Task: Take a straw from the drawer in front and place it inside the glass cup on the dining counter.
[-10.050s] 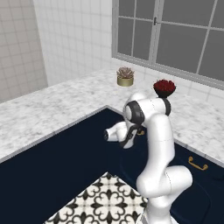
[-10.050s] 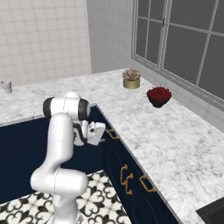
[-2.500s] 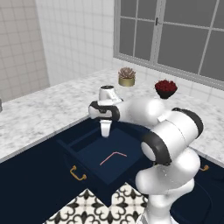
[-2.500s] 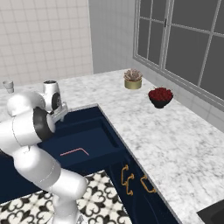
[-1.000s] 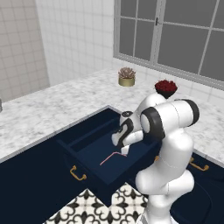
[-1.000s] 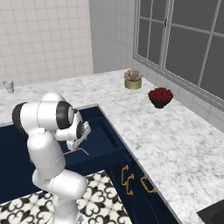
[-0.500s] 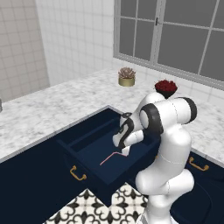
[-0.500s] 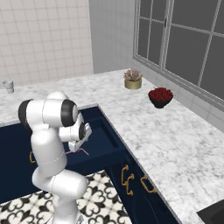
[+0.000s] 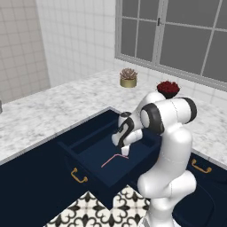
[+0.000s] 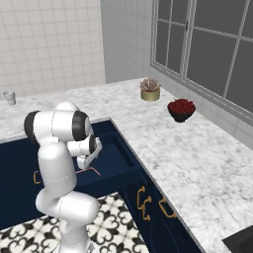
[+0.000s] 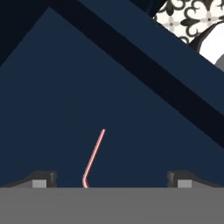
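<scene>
The navy drawer (image 9: 95, 153) stands pulled out, brass bar handle (image 9: 79, 176) on its front. The thin pinkish straw (image 9: 113, 158) lies on the drawer floor, bent near one end. My gripper (image 9: 124, 150) hangs low inside the drawer, just above the straw's bent end. In the hand view the straw (image 11: 94, 156) runs up from between the two dark fingertips (image 11: 43, 178), which stand wide apart; the gripper (image 11: 111, 180) is open and holds nothing. The small glass cup (image 10: 8, 97) stands far off on the marble dining counter (image 10: 59, 101).
A dark bowl of red berries (image 10: 181, 109) and a small potted plant (image 10: 149, 89) sit on the marble under the window. Navy cabinet doors with brass handles (image 10: 143, 202) lie to the right. Patterned floor tile (image 9: 93, 210) shows below the drawer front.
The drawer, shut ten seconds ago, is open. The arm swung from the drawer's back to above the straw, and in the last second the hand shifted slightly sideways.
</scene>
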You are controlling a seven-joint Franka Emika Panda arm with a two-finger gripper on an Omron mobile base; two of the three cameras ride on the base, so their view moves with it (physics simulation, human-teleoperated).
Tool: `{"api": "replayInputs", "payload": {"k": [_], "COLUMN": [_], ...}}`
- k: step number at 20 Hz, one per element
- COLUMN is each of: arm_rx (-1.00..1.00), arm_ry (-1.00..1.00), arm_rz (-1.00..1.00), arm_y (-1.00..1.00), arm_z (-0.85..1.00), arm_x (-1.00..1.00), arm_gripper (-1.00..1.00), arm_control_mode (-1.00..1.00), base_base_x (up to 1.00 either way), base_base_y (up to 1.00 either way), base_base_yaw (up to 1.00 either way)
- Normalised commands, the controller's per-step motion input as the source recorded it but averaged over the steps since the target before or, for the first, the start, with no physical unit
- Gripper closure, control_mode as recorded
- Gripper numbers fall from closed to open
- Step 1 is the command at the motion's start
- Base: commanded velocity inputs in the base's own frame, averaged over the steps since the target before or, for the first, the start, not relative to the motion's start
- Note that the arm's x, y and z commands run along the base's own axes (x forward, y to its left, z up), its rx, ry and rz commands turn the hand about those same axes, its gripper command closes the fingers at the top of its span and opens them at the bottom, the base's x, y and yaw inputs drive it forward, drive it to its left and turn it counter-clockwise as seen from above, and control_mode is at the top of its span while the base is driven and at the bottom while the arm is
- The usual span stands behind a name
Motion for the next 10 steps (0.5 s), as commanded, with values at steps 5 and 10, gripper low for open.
{"api": "replayInputs", "payload": {"k": [5,10], "arm_rx": [-0.11,-0.07], "arm_ry": [0.00,0.00], "arm_rz": [-0.26,-0.23], "arm_y": [0.52,0.68], "arm_z": [-0.57,-0.55], "arm_x": [0.00,0.00], "arm_gripper": [-1.00,-1.00], "arm_control_mode": [-1.00,-1.00], "base_base_x": [0.00,0.00], "base_base_y": [0.00,0.00], "base_base_yaw": [0.00,0.00]}}
